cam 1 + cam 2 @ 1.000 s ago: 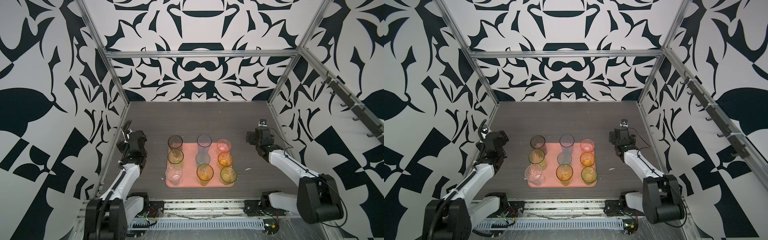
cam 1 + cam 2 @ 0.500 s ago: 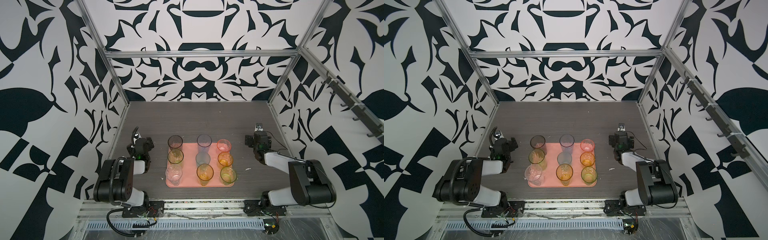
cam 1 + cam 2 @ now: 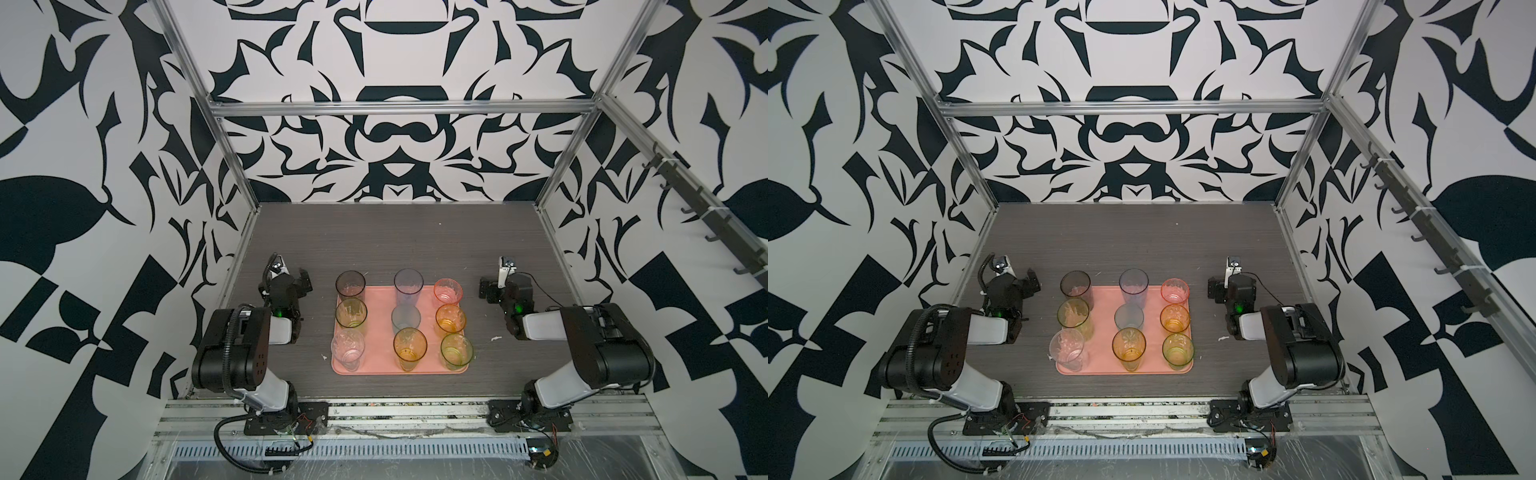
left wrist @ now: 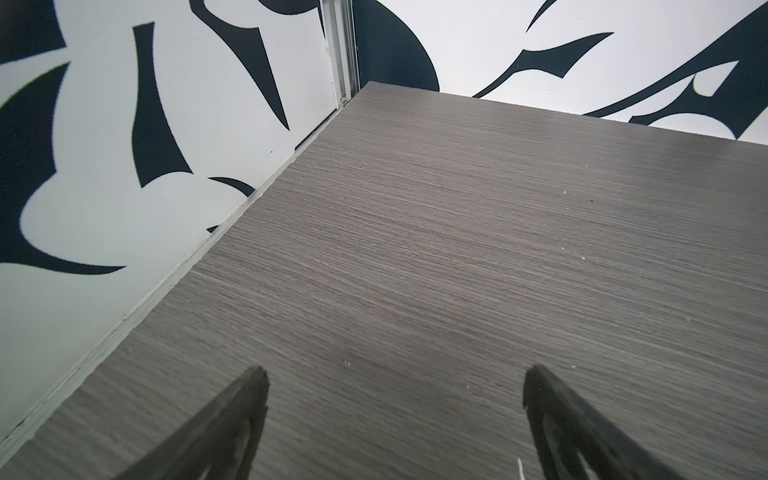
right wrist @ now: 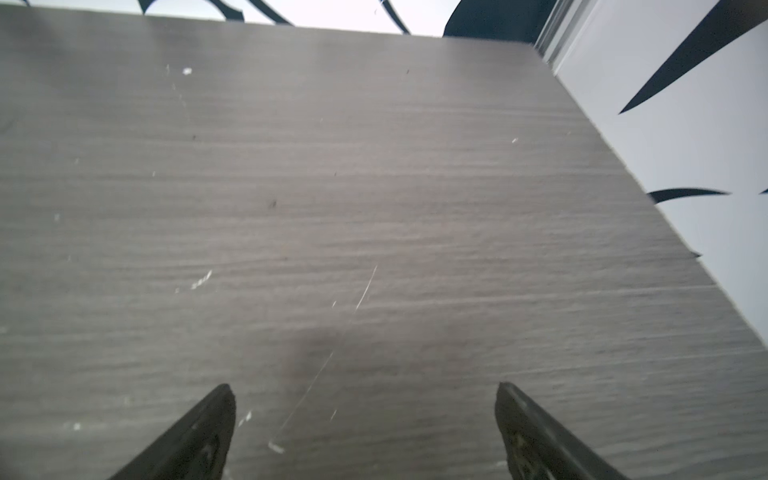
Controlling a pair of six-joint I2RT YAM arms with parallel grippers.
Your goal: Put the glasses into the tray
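In both top views the salmon-pink tray (image 3: 377, 365) (image 3: 1100, 365) lies at the front middle of the table. Several glasses stand upright on it in three rows: smoky grey (image 3: 350, 284), blue (image 3: 408, 286), pink (image 3: 448, 290), green-yellow (image 3: 351, 312), teal (image 3: 406, 320), amber (image 3: 451, 318), clear (image 3: 348, 349), amber (image 3: 410, 348) and green (image 3: 456, 350). My left gripper (image 3: 289, 279) (image 4: 395, 382) rests low, left of the tray, open over bare table. Right of the tray, my right gripper (image 3: 504, 289) (image 5: 365, 399) is open and holds nothing.
Patterned walls (image 3: 208, 249) with metal posts close in the dark wood-grain table (image 3: 395, 237) on three sides. Both arms are folded near their bases (image 3: 286, 417) (image 3: 532, 415) at the front rail. White scratches and specks (image 5: 365, 286) mark the tabletop.
Both arms have drawn back and folded down toward their bases, so the grippers now sit lower beside the tray. The glasses and tray have not moved.
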